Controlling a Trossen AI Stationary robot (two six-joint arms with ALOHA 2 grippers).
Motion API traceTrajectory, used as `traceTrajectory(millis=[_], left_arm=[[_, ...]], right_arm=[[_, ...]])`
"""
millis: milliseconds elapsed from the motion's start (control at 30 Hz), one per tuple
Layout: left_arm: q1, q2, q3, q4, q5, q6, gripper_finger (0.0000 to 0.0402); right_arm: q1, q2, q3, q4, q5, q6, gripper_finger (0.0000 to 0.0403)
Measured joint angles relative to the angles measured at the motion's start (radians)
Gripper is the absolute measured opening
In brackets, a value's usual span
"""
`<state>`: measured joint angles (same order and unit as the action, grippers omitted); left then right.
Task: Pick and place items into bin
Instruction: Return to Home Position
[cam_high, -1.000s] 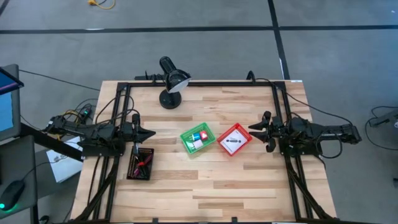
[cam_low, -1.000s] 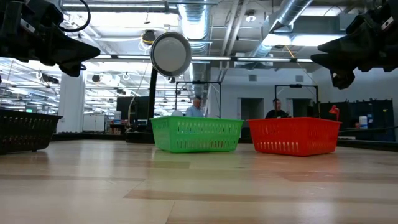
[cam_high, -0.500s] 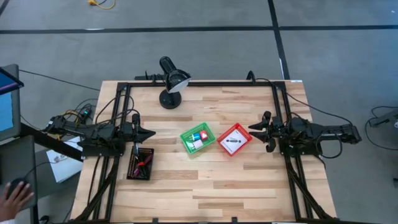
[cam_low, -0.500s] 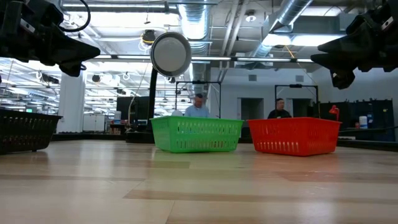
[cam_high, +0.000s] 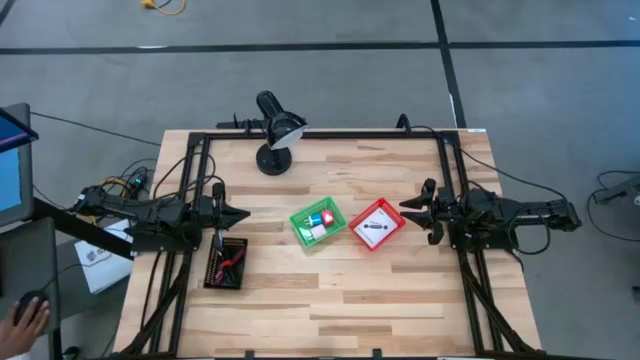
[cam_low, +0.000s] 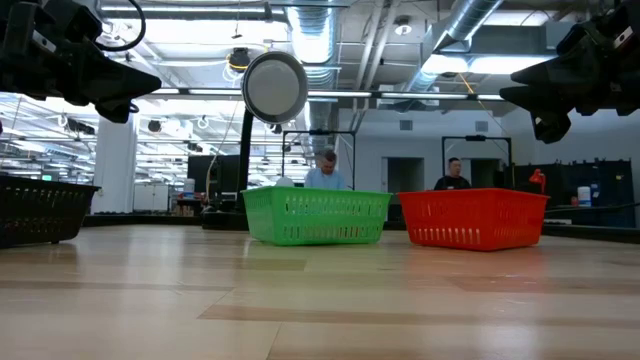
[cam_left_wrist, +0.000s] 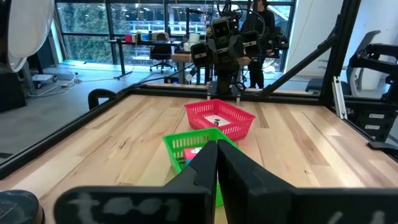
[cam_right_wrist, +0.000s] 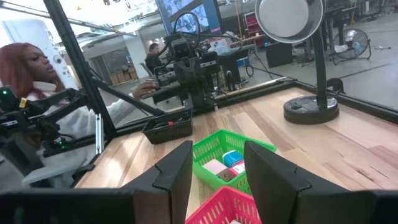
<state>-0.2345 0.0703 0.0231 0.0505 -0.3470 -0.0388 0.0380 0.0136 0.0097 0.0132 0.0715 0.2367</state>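
Note:
A green bin (cam_high: 318, 223) at the table's middle holds a blue cube (cam_right_wrist: 231, 157), a pale pink cube (cam_right_wrist: 214, 166) and a red-pink block (cam_high: 329, 217). To its right, a red bin (cam_high: 377, 224) holds a white card with a black mark (cam_high: 374, 227). A black bin (cam_high: 226, 262) near the left arm holds a maroon cord and a black-and-red tool (cam_high: 228, 263). My left gripper (cam_high: 243, 213) hovers shut above the table, left of the green bin. My right gripper (cam_high: 404, 207) hovers open to the right of the red bin. Both point toward the bins.
A desk lamp (cam_high: 275, 135) stands on its round base near the table's far edge, behind the green bin. A black frame (cam_high: 320, 134) runs round the table. Bare wood lies toward the near edge. A person (cam_right_wrist: 31, 93) sits beyond the table's left side.
Both arms have kept still and nothing on the table has moved. A person's hand has come into the high view off the table's left near corner.

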Motion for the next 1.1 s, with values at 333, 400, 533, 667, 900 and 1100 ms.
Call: traceTrajectory(millis=[333,400,533,667,900,1100], left_arm=[[0.000,0.000,0.000,0.000,0.000,-0.009,0.0000],[0.000,0.000,0.000,0.000,0.000,-0.009,0.0000],[0.000,0.000,0.000,0.000,0.000,-0.005,0.0000],[0.000,0.000,0.000,0.000,0.000,-0.006,0.0000],[0.000,0.000,0.000,0.000,0.000,-0.009,0.0000],[0.000,0.000,0.000,0.000,0.000,-0.009,0.0000]], right_arm=[[0.000,0.000,0.000,0.000,0.000,0.000,0.0135],[0.000,0.000,0.000,0.000,0.000,0.000,0.0134],[0.000,0.000,0.000,0.000,0.000,0.000,0.0134],[0.000,0.000,0.000,0.000,0.000,0.000,0.0136],[0.000,0.000,0.000,0.000,0.000,0.000,0.0135],[0.000,0.000,0.000,0.000,0.000,0.000,0.0134]])
